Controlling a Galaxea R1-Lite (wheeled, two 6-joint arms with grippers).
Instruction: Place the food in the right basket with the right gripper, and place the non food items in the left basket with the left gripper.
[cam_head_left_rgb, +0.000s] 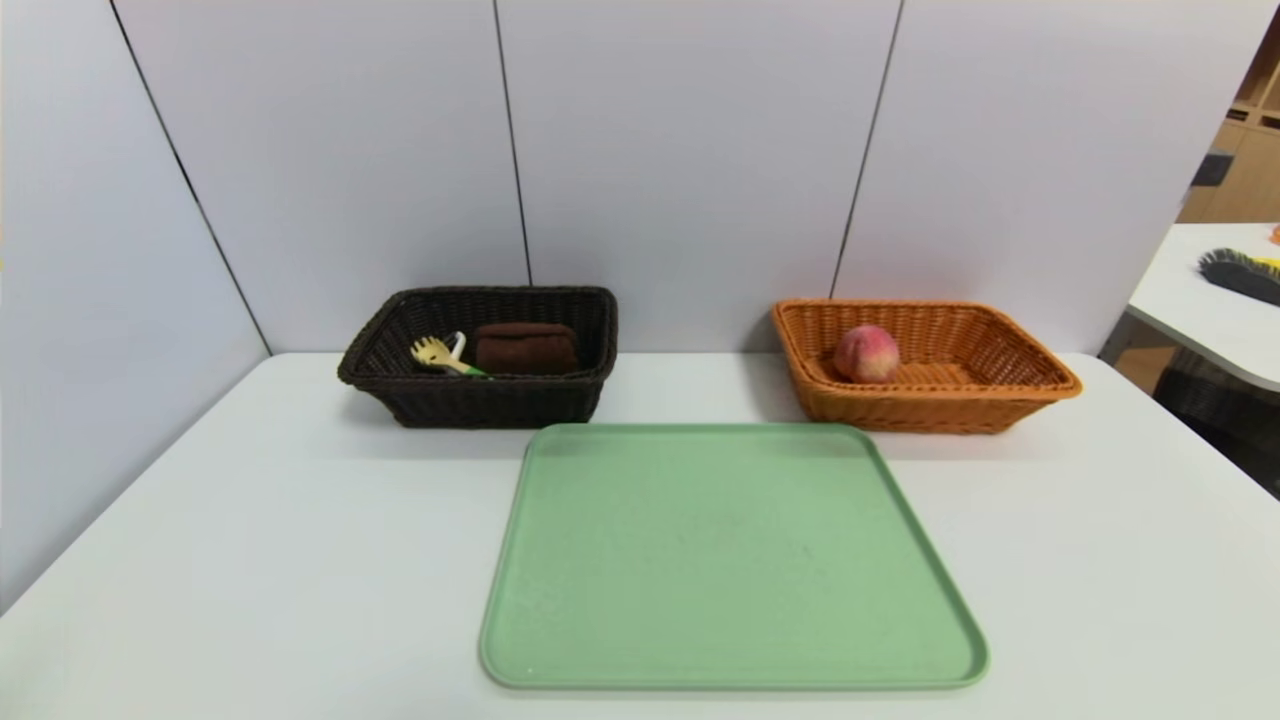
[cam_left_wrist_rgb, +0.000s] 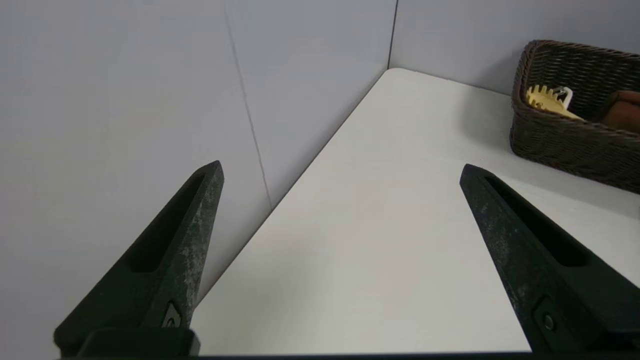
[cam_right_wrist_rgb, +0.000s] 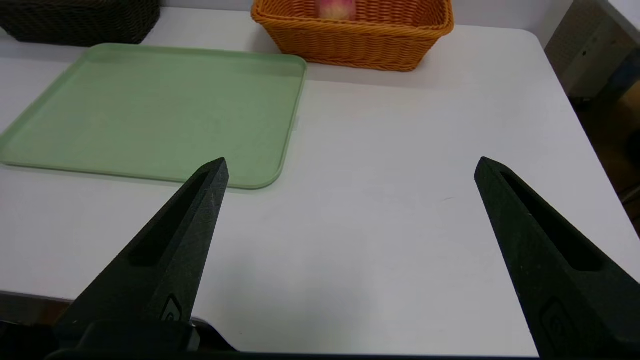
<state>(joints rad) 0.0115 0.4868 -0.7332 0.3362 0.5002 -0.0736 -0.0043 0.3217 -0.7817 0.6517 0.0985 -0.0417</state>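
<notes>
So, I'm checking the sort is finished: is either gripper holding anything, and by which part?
Nothing is held. The left gripper and right gripper are both open and empty above the table.

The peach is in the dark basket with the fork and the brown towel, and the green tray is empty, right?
Not quite. The peach sits alone in the orange basket, as the head view shows. The fork and brown towel are in the dark basket, and the green tray is empty.

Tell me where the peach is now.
In the head view, the peach lies inside the orange basket on the right, near its left wall, behind the green tray.
</notes>
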